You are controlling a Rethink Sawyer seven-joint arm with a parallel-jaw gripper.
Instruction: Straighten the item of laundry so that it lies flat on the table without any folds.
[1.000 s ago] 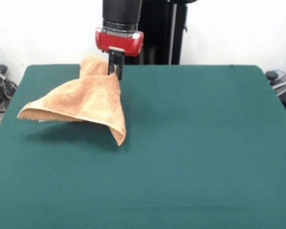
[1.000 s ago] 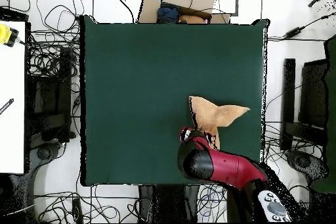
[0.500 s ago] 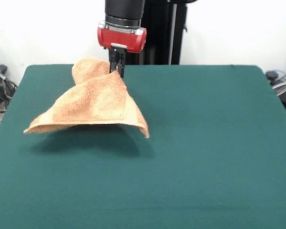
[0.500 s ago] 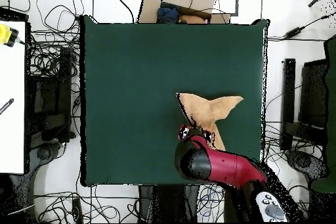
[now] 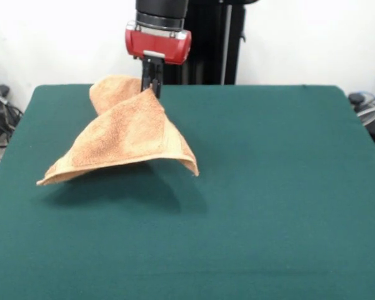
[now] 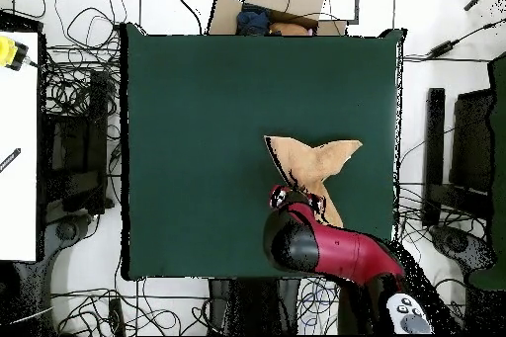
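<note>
The item of laundry [image 5: 122, 134] is a tan terry towel, lifted at one point and draping down in a folded tent shape. Its lower corners hang just above or touch the green table [image 5: 269, 187]; I cannot tell which. My gripper [image 5: 151, 86] is shut on the towel's top, near the table's far left part in the front view. From overhead, the towel [image 6: 314, 160] spreads away from the red arm, which hides the gripper itself.
Cables and black equipment [image 6: 79, 145] crowd the floor on both sides of the table. A cardboard box [image 6: 272, 2] with a dark object lies beyond the table edge opposite the robot. A white bench [image 6: 18, 155] stands at the overhead view's left.
The held towel swung and spread: its hanging corner moved rightward in the front view and lifted, and the left corner shifted slightly inward. The gripper rose a little.
</note>
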